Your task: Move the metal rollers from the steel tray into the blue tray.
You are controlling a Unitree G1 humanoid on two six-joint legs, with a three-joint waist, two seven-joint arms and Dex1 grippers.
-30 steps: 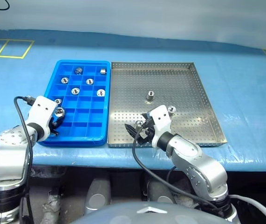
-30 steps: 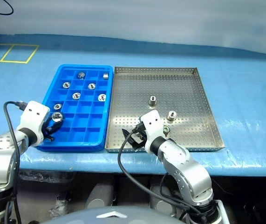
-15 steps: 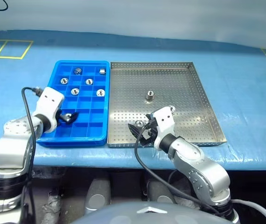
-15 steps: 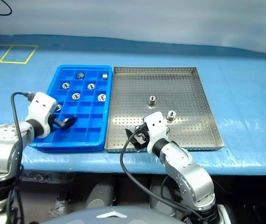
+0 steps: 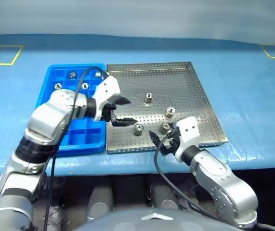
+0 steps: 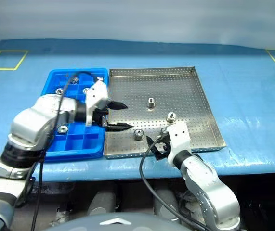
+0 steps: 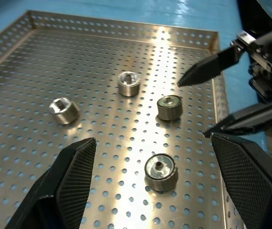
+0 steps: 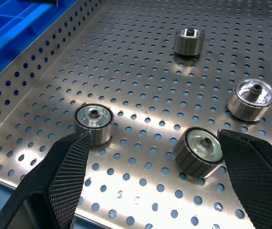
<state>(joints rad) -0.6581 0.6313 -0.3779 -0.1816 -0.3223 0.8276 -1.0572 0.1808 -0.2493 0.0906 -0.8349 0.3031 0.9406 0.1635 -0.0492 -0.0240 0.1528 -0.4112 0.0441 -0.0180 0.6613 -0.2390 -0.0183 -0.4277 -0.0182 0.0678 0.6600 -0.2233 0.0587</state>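
Several metal rollers stand in the steel tray (image 5: 176,82): one toward the back (image 5: 148,97), one to its right (image 5: 169,112), and two near the front rim (image 5: 138,129) (image 5: 165,127). My left gripper (image 5: 124,111) hangs open above the tray's left part, empty and pointing right toward the front-left roller (image 7: 160,170). My right gripper (image 5: 157,141) is open and empty at the front rim, with a roller (image 8: 198,150) just beyond the gap between its fingers. The blue tray (image 5: 82,146) lies left of the steel tray, with several rollers (image 5: 72,75) (image 6: 61,128) in its compartments.
Both trays sit side by side on a blue-covered table (image 5: 243,86). My left forearm crosses above the blue tray's right half. Yellow tape squares (image 5: 2,54) mark the cover at the far left and far right.
My left gripper opened, left its roller in the blue tray and swung right over the steel tray. My right gripper moved right along the front rim. The camera also turned slightly.
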